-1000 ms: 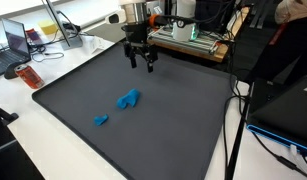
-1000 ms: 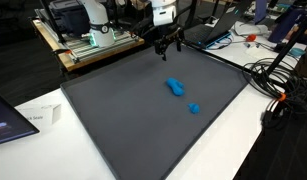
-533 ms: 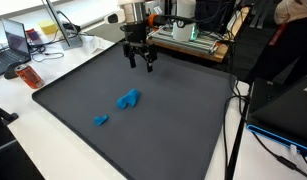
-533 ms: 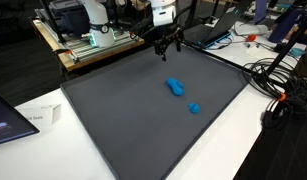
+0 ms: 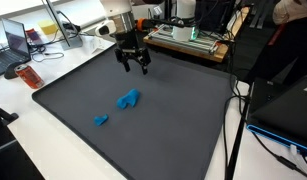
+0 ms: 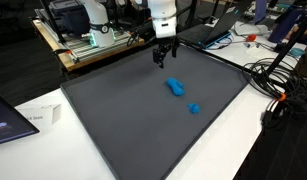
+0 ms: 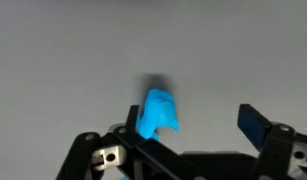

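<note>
1. Fingers (image 7: 255, 122) spread wide, nothing gripped; gripper (image 5: 133, 66) hangs over far part of dark mat (image 5: 183, 120).
2. Blue block (image 5: 128, 98) lies on mat nr centre, apart from gripper; wrist view shows it betw. fingers.
3. Smaller blue bit (image 5: 100, 120) just beyond. Paper slip (image 6: 33, 118): print too small to read.

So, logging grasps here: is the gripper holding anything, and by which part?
Nothing is held: the gripper stands open above the dark mat, clear of the larger blue piece.

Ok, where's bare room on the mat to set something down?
The dark mat is mostly bare: wide stretches from the larger blue piece and small blue piece out to its edges, plus the strip between the larger blue piece and the open gripper. The bench behind the gripper is crowded.
</note>
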{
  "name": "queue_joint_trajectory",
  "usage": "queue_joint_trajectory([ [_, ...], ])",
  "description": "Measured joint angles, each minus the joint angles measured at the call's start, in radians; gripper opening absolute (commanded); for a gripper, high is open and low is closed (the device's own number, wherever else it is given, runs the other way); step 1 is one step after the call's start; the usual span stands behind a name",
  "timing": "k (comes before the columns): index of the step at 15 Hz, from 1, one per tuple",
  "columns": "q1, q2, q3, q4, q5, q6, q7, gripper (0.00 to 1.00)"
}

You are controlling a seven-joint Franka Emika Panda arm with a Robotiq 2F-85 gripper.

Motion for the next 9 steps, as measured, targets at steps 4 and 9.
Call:
queue_joint_trajectory([
  [4,-0.017,0.085,0.0,0.087,-0.003,-0.052,-0.09,1.0],
  [9,-0.019,0.199,0.004,0.18,-0.025,-0.06,-0.148,1.0],
])
